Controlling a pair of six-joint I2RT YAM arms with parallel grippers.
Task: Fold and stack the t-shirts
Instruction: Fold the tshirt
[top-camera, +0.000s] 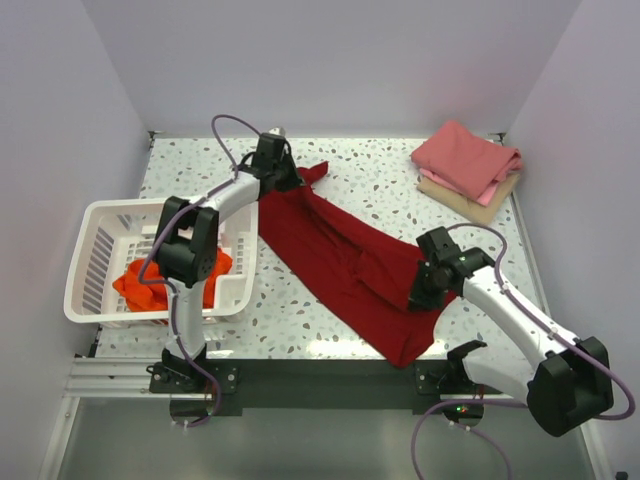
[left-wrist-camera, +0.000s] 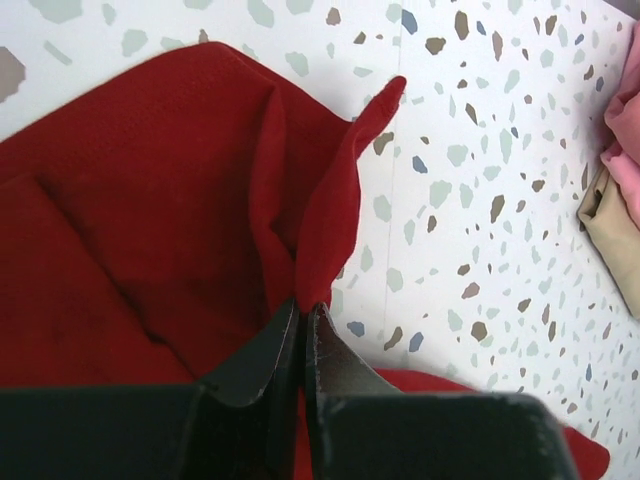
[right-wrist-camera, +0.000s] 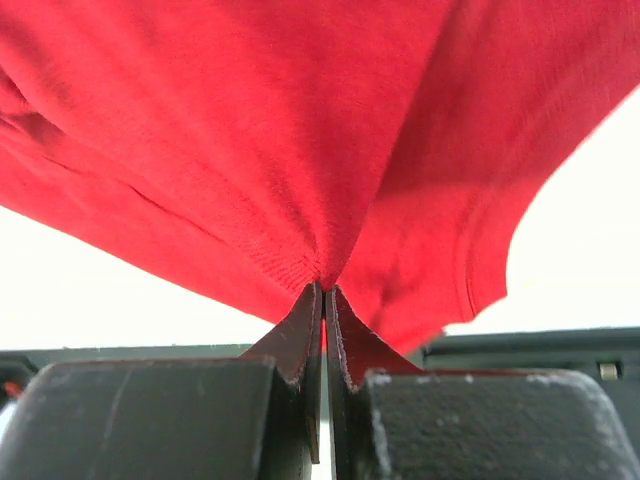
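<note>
While the large dark crimson cloth t-shirt (top-camera: 340, 255) stretches diagonally across the speckled bench (top-camera: 385, 180), left gripper (left-wrist-camera: 305, 308) clamped on its far-edge corner, right gripper (right-wrist-camera: 323, 290) pinched on cloth near the front edge.

White slotted basket (top-camera: 92, 265) on speckled table (top-camera: 380, 190)

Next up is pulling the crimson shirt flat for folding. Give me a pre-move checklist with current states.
1. Grip of left gripper on crimson shirt: ok, shut on a fold of cloth.
2. Grip of right gripper: ok, shut on the same shirt.
3. Shirt flat on table: not ok, bunched and twisted.
4. Shirt apart from folded pink and tan shirts: ok.
5. The orange-red shirt inside basket: ok.
6. Which shirt edge each gripper holds: cannot tell.
</note>
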